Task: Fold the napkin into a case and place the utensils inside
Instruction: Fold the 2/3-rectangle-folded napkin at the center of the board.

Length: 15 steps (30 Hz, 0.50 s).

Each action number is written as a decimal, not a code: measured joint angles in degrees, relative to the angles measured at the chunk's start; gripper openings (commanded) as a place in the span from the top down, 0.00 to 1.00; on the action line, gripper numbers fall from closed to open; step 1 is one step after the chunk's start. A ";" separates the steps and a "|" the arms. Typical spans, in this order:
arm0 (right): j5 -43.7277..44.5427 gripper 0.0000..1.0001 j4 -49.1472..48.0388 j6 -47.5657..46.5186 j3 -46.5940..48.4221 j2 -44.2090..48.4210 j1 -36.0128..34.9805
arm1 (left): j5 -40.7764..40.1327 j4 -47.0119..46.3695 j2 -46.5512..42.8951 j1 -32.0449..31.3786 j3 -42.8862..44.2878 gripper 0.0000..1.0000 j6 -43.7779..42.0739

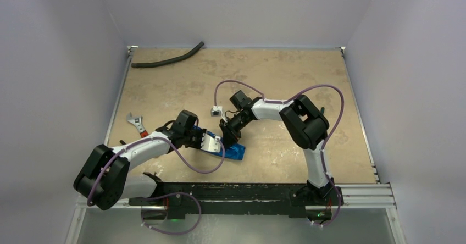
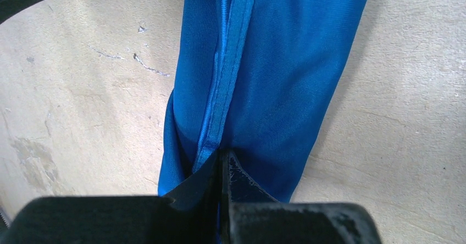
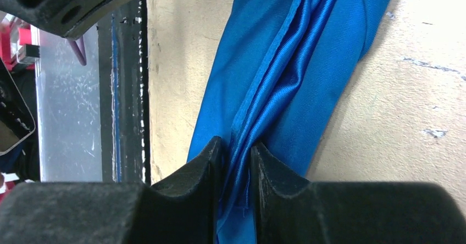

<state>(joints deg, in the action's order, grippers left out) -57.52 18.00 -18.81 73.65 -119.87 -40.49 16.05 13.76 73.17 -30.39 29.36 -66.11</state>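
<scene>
The blue napkin (image 1: 234, 152) lies bunched into a narrow strip near the table's front middle. My left gripper (image 1: 216, 144) is shut on one end of it. In the left wrist view the closed fingertips (image 2: 224, 157) pinch a hemmed fold of the napkin (image 2: 275, 62). My right gripper (image 1: 228, 132) is slightly open around the other end. In the right wrist view its jaws (image 3: 236, 148) sit around gathered folds of the napkin (image 3: 308, 62). The strip rests on the table between both grippers. The fork and spoon are out of view.
A silver wrench with a red handle (image 1: 137, 124) lies left of the left arm. A long black hose (image 1: 167, 60) lies at the back left. The black front rail (image 3: 129, 90) runs close beside the napkin. White walls enclose the table.
</scene>
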 measured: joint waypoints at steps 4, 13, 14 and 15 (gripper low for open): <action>0.57 0.56 -0.44 0.33 -0.09 0.63 0.07 | 0.13 0.09 -0.02 0.00 -0.02 1.00 -0.59; 1.29 0.56 -3.02 3.45 -1.22 7.67 1.73 | 0.22 0.13 -0.11 -0.07 -0.13 1.00 -1.01; 1.27 0.62 -3.98 4.02 -1.68 8.92 2.19 | 0.22 0.15 -0.11 -0.15 -0.13 1.00 -1.01; 1.20 0.71 -4.74 4.50 -2.14 9.92 2.58 | 0.22 0.15 -0.11 -0.17 -0.13 1.00 -1.01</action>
<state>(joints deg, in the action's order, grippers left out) -56.31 13.26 -14.31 71.50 -109.95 -37.91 16.27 13.91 73.06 -30.57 29.23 -67.11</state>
